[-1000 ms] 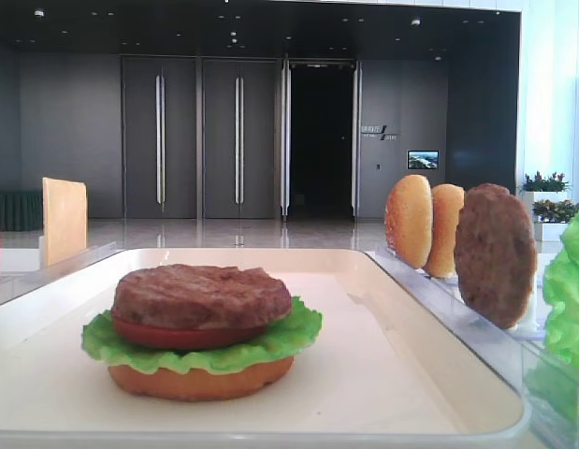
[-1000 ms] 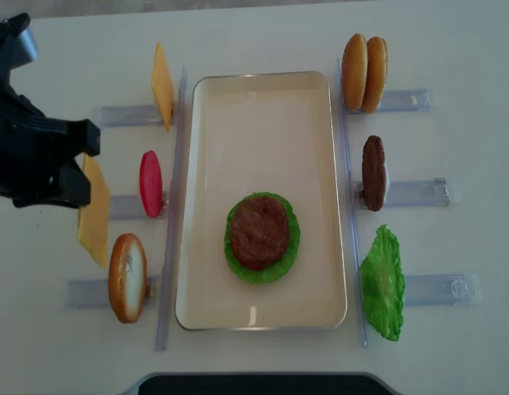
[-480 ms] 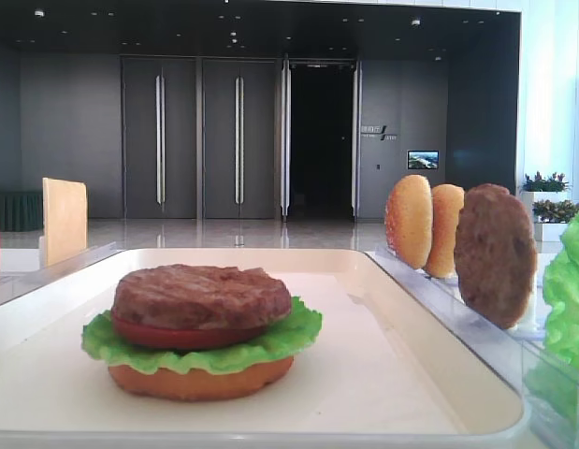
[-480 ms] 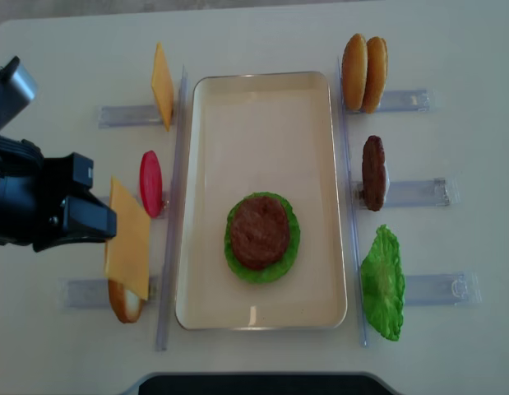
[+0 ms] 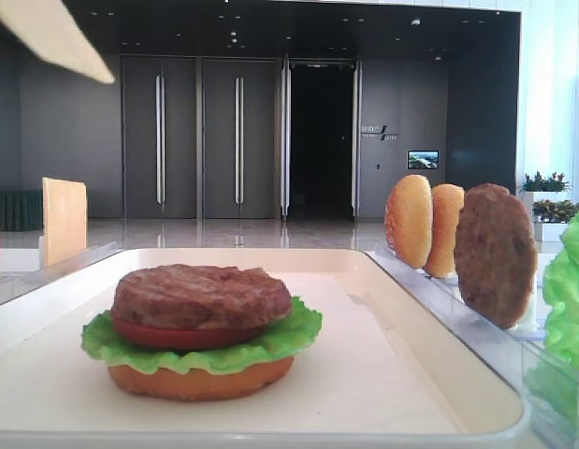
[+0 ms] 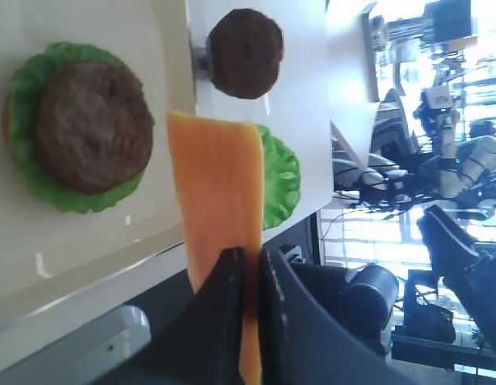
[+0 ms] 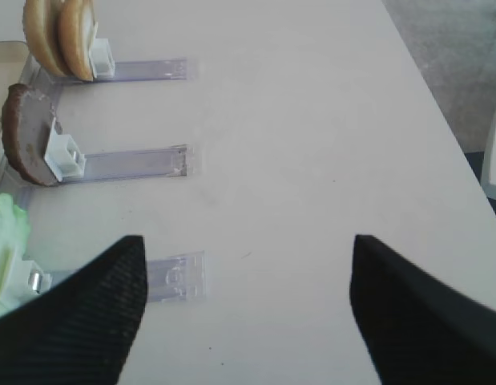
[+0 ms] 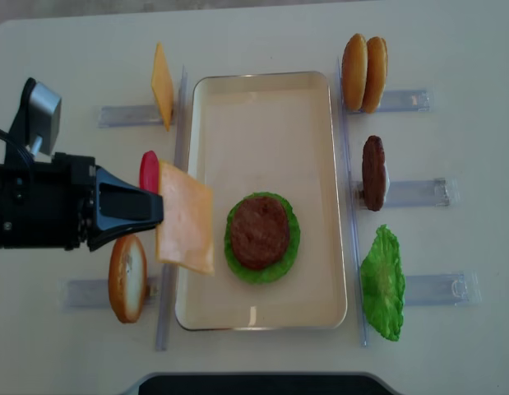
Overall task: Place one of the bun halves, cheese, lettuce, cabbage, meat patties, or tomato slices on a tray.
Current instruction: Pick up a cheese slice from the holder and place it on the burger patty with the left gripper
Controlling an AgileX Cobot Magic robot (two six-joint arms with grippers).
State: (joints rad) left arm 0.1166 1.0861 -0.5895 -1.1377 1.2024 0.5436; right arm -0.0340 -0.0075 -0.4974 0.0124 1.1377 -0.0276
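Now the left fingers (image 8: 152, 207) are clamped on one edge of the cheese (image 8: 185, 217), a thin, light, probably floppy slice hanging over the tray's (image 8: 262, 79) left rim, while the right fingers (image 7: 248, 313) stand apart.

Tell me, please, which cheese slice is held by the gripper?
The flat one at the tray's left rim, pinched by the left gripper; the other stands in its rack.

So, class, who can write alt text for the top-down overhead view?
The left claw holds a cheese slice over the left rim of the cream tray, beside a stack topped by a meat patty on lettuce. Spare ingredients stand in clear racks on both sides.
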